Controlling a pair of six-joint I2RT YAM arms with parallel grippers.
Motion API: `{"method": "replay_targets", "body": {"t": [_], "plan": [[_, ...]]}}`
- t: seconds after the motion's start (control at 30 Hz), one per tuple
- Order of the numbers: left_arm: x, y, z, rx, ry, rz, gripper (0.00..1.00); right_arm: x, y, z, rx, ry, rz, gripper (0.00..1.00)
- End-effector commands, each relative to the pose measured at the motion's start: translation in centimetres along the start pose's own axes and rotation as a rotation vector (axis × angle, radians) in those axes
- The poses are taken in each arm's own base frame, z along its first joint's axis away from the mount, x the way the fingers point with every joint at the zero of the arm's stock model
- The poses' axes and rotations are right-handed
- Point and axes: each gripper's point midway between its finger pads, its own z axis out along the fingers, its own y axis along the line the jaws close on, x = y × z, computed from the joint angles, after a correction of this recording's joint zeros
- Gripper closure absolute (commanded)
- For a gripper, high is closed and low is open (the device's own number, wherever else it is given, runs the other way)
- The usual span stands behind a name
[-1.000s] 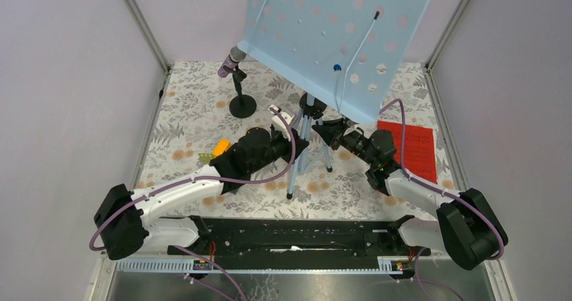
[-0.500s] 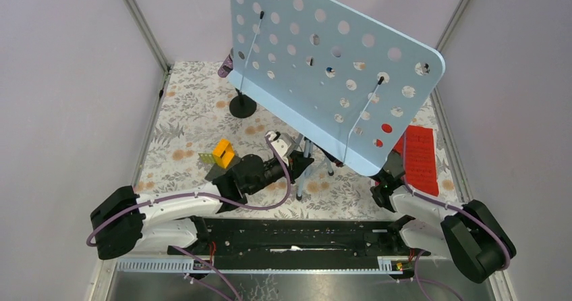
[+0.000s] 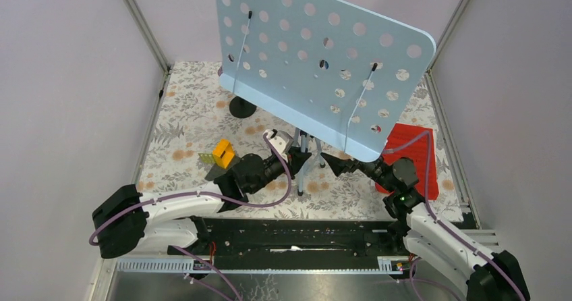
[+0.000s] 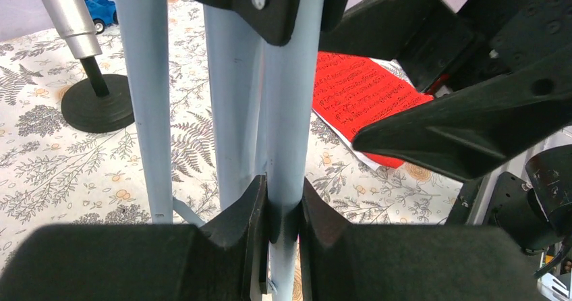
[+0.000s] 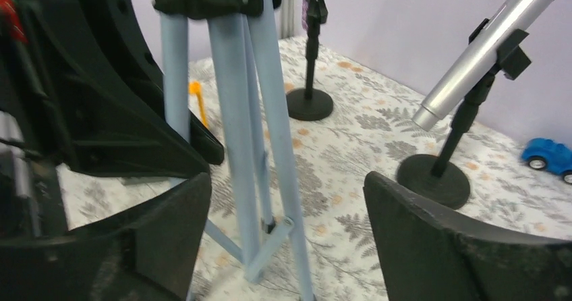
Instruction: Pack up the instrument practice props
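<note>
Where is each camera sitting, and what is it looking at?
Top camera: high behind the arms, looking down at the table and music stand; both arms show.
Left wrist: looks along the left gripper, shut on the stand's leg.
Right wrist: looks through the open right gripper toward the silver microphone.
Shared: both wrist views see the stand's legs and the toy car.

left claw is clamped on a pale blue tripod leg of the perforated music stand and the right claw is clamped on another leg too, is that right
Not quite: the right claw is open, its fingers spread wide short of the pale-blue tripod legs, as the right wrist view shows. The left claw is indeed clamped on one leg.
</note>
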Motion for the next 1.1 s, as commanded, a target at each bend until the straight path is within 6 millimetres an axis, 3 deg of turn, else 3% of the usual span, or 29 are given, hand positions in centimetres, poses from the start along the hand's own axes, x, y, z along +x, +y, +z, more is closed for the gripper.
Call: {"method": "replay_targets", "body": {"t": [0.0, 0.1, 0.4, 0.87, 1.07], "plan": [[7.1, 2.6, -1.2, -0.105, 0.231, -0.006, 1.00, -2.6, 0.4, -0.4, 0.022, -0.097, 0.164, 0.06], [7.5, 2.3, -0.8, -0.091, 0.251, -0.005, 1.00, -4.2, 0.9, -0.1, -0.007, -0.183, 0.246, 0.00], [8.2, 1.4, -0.3, -0.073, 0.275, -0.004, 1.00, -6.4, 1.0, 1.5, -0.052, -0.289, 0.368, 0.00], [9.1, 0.8, 0.0, -0.055, 0.306, 0.000, 1.00, -8.2, 2.7, 4.5, -0.096, -0.292, 0.195, 0.00], [9.6, 0.4, -0.3, -0.038, 0.319, 0.020, 1.00, -8.5, 1.8, 6.0, -0.010, -0.305, 0.143, 0.00]]}}
